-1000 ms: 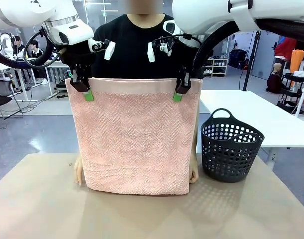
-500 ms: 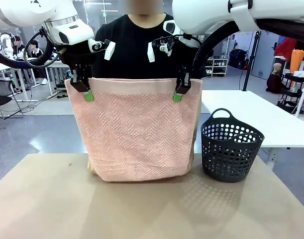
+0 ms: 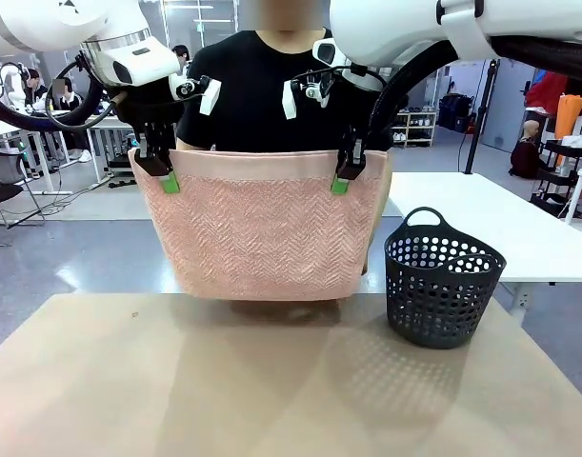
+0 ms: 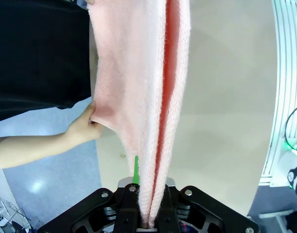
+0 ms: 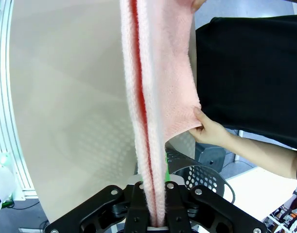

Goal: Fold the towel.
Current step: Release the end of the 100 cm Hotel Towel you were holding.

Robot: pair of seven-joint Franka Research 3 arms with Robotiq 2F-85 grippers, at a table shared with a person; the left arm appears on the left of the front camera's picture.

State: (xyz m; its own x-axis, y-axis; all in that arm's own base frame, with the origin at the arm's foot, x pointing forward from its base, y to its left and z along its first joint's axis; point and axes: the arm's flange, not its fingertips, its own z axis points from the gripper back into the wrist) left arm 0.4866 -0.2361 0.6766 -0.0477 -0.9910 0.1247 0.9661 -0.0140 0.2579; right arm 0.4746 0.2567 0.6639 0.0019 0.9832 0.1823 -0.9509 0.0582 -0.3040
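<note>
Towel (image 3: 262, 228) hangs doubled above the table (image 3: 271, 390), clear of it. Looks like soft, light terry: limp, grippy, not slick, best held at the hem corners. Left gripper (image 3: 167, 173) is clamped on its 10 o'clock corner, right gripper (image 3: 342, 177) on the 2 o'clock one. Person's hand (image 4: 82, 128) pinches the rear layer. Basket (image 3: 445, 286) at 4 o'clock of the towel: nothing visible inside.

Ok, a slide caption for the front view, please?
Both arms' jaws grip the top hem of a salmon-pink terry towel; a dark plastic basket stands nearby.
</note>
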